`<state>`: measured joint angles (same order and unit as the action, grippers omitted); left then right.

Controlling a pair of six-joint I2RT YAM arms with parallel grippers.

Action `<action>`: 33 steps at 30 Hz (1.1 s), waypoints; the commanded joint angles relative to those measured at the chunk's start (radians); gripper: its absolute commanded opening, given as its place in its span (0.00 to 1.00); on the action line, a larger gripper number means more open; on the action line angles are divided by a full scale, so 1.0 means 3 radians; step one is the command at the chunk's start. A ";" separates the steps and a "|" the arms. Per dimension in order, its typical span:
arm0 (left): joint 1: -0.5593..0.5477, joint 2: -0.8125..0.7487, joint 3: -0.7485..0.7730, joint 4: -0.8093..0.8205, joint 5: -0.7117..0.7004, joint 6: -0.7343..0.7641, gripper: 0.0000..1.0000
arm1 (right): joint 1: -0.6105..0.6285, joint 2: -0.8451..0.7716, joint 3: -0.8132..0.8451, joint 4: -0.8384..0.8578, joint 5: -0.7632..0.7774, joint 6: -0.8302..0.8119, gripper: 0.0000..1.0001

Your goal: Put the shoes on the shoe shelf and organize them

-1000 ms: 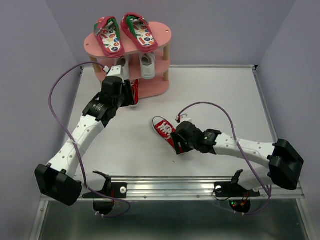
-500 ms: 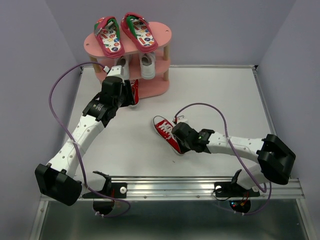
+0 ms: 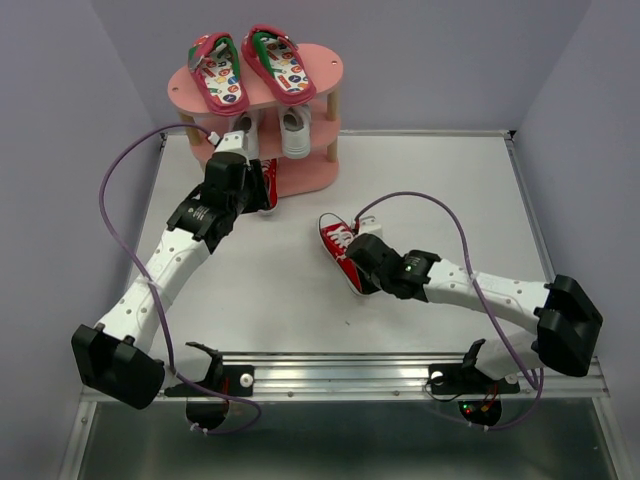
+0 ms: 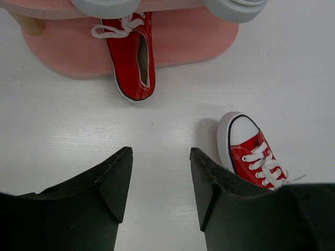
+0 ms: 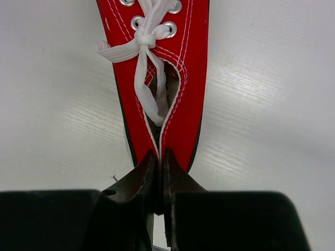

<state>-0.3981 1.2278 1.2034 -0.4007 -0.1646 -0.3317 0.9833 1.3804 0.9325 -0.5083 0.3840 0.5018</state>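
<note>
My right gripper (image 3: 362, 270) (image 5: 159, 162) is shut on the heel edge of a red canvas sneaker (image 3: 339, 246) (image 5: 187, 104) with white laces, just above the table's middle, toe pointing away from me. Its mate (image 3: 268, 184) (image 4: 133, 57) lies on the bottom board of the pink shoe shelf (image 3: 318, 172) (image 4: 193, 39), heel sticking out over the edge. My left gripper (image 3: 252, 190) (image 4: 161, 157) hovers open just in front of that heel, nothing between its fingers. Two white sneakers (image 3: 297, 132) stand on the middle tier. Two red flip-flops (image 3: 275, 62) lie on top.
The shelf stands at the back left against the wall. Purple cables (image 3: 120, 190) loop off both arms. A metal rail (image 3: 400, 365) runs along the near table edge. Grey walls close in left, right and behind.
My right gripper has shut on the sneaker's heel. It then shifted the shoe a little right and toward the back, turning its toe more toward the shelf. The left arm has stayed put.
</note>
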 commanded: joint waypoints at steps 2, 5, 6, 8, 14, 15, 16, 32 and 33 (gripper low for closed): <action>-0.0008 -0.0089 0.0094 0.0027 -0.0090 -0.0009 0.59 | 0.0031 -0.0091 0.0404 0.0227 0.0402 0.0010 0.01; -0.0008 -0.0124 0.0130 -0.0014 -0.0116 -0.0009 0.59 | 0.0031 -0.0035 0.0542 0.0222 0.0443 -0.0026 0.01; -0.0008 -0.0135 0.0156 -0.0029 -0.0126 -0.0009 0.59 | 0.0031 -0.0025 0.0573 0.0217 0.0464 -0.0026 0.01; -0.0003 -0.0170 0.0192 -0.0060 -0.0136 -0.0019 0.59 | 0.0031 0.0026 0.0706 0.0206 0.0520 -0.0036 0.01; -0.0008 -0.0268 0.0370 -0.0142 -0.0162 -0.0050 0.59 | 0.0031 0.0623 0.1313 0.0084 0.0816 -0.0093 0.01; -0.0008 -0.0283 0.0391 -0.0162 -0.0177 -0.0055 0.59 | 0.0031 0.0625 0.1396 0.0074 0.0857 -0.0088 0.01; -0.0003 -0.0293 0.0406 -0.0183 -0.0203 -0.0055 0.59 | 0.0031 0.0761 0.1467 0.0068 0.0883 -0.0083 0.01; 0.0003 -0.0845 0.0464 -0.0234 -0.0514 -0.0065 0.59 | -0.0240 0.2117 0.2898 0.0263 0.1042 -0.0282 0.01; 0.0003 -0.0871 0.0422 -0.0214 -0.0530 -0.0080 0.59 | -0.0240 0.2259 0.2986 0.0263 0.1026 -0.0292 0.01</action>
<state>-0.3977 1.0119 1.3285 -0.4923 -0.2722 -0.3428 0.9428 2.0247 1.6958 -0.5503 0.6209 0.4370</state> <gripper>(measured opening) 0.590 0.097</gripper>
